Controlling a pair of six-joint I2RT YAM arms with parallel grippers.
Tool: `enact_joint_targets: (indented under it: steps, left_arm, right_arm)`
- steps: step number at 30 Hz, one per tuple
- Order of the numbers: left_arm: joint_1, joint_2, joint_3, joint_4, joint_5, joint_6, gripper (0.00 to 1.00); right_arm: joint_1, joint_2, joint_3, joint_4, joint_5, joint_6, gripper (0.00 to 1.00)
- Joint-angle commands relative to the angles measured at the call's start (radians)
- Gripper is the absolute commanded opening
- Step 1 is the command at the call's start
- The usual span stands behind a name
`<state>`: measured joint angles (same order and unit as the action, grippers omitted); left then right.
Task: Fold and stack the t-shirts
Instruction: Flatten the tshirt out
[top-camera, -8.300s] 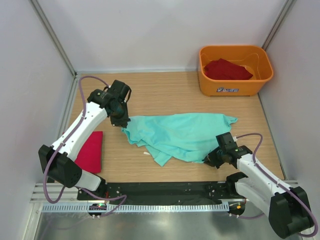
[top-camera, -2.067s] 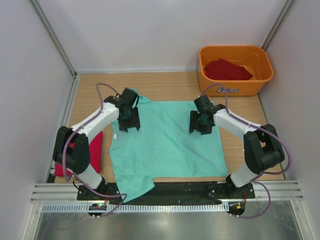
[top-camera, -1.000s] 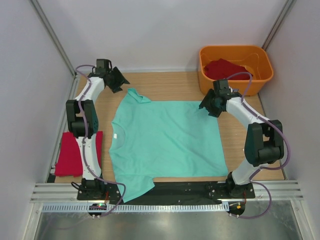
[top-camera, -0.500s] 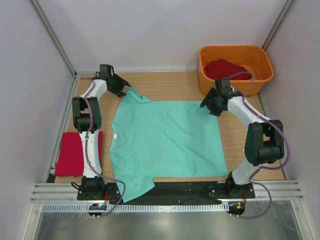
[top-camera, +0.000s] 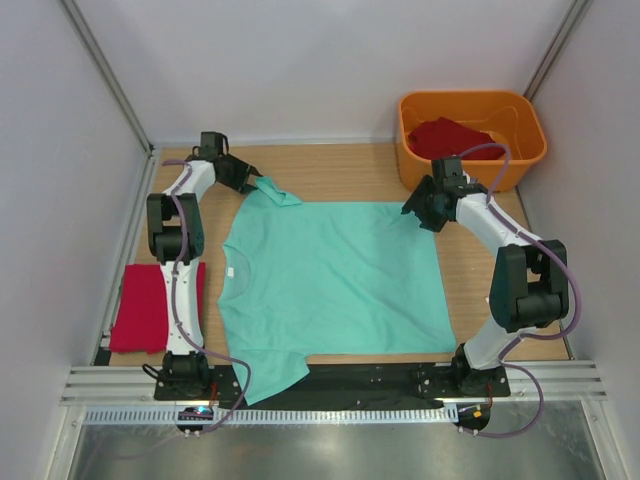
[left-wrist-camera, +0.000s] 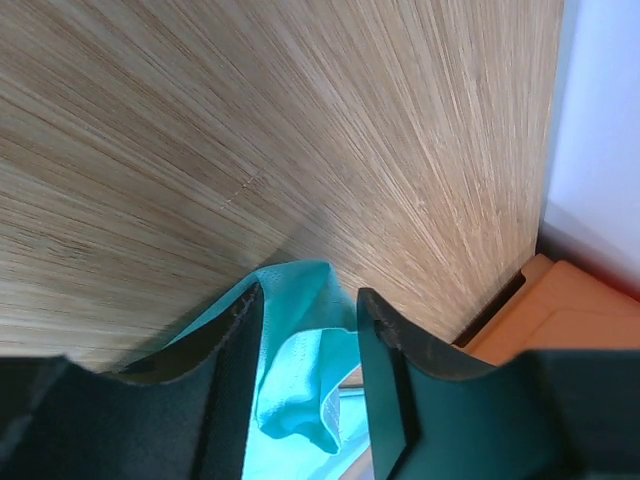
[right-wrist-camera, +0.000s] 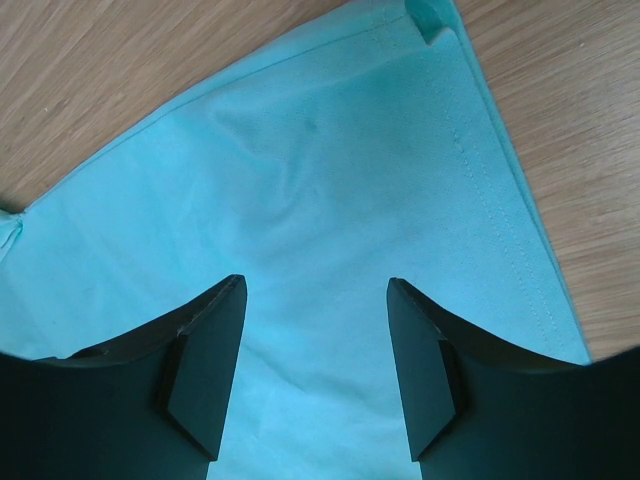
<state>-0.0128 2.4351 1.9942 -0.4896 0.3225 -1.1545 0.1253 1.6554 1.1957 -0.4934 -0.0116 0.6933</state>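
Note:
A mint-green t-shirt (top-camera: 330, 275) lies spread flat on the wooden table, neck toward the left. My left gripper (top-camera: 252, 182) is at its far left sleeve. In the left wrist view a fold of that sleeve (left-wrist-camera: 300, 350) lies between the fingers of the left gripper (left-wrist-camera: 305, 300), which stand narrowly apart with a gap on the right side. My right gripper (top-camera: 418, 215) hovers open over the shirt's far right corner (right-wrist-camera: 330, 150), and nothing lies between the fingers of the right gripper (right-wrist-camera: 315, 285). A folded deep red t-shirt (top-camera: 155, 305) lies at the left edge.
An orange tub (top-camera: 515, 160) stands at the far right corner with another red t-shirt (top-camera: 455, 138) inside. White walls and metal posts enclose the table. The shirt's near sleeve hangs over the black strip (top-camera: 380, 378) at the front edge.
The left gripper has shifted onto the far sleeve and its jaws have narrowed around the cloth. The right gripper has risen and moved toward the far side.

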Motion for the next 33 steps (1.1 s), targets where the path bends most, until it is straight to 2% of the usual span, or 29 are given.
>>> enact_joint_targets:
  steps: [1, 5, 7, 10, 11, 12, 14, 22, 29, 33]
  left_arm:
    - [0.007, 0.002, 0.049, 0.026, 0.035, -0.019, 0.43]
    - [0.007, -0.002, 0.057, 0.029, 0.041, 0.002, 0.22]
    - [0.008, -0.013, 0.057, 0.020, 0.030, 0.019, 0.16]
    - [0.007, -0.041, 0.055, -0.006, 0.014, 0.061, 0.00]
    - [0.005, -0.050, 0.052, -0.012, 0.006, 0.085, 0.00]
    - [0.005, -0.076, 0.048, -0.021, 0.003, 0.096, 0.00]
    - [0.004, -0.103, 0.029, -0.030, -0.008, 0.121, 0.00]
    - [-0.030, -0.257, -0.060, -0.047, -0.013, 0.188, 0.00]
    - [-0.065, -0.344, -0.149, -0.046, 0.004, 0.188, 0.00]
    - [-0.070, -0.366, -0.181, -0.043, 0.006, 0.196, 0.00]
  right_arm:
    - [-0.007, -0.033, 0.010, 0.024, 0.012, 0.017, 0.64]
    - [-0.010, 0.000, 0.019, 0.021, 0.058, 0.034, 0.64]
    - [-0.018, 0.029, 0.021, 0.035, 0.064, 0.081, 0.63]
    - [-0.027, 0.047, 0.016, 0.058, 0.137, 0.226, 0.49]
    - [-0.026, 0.047, -0.004, 0.084, 0.148, 0.251, 0.45]
    - [-0.027, 0.046, -0.016, 0.160, 0.150, 0.274, 0.45]
    - [-0.027, 0.052, -0.030, 0.194, 0.182, 0.328, 0.45]
    - [-0.024, 0.076, -0.129, 0.462, 0.334, 0.348, 0.47]
    - [-0.026, 0.119, -0.156, 0.587, 0.387, 0.336, 0.45]
    - [-0.024, 0.152, -0.133, 0.604, 0.400, 0.331, 0.45]
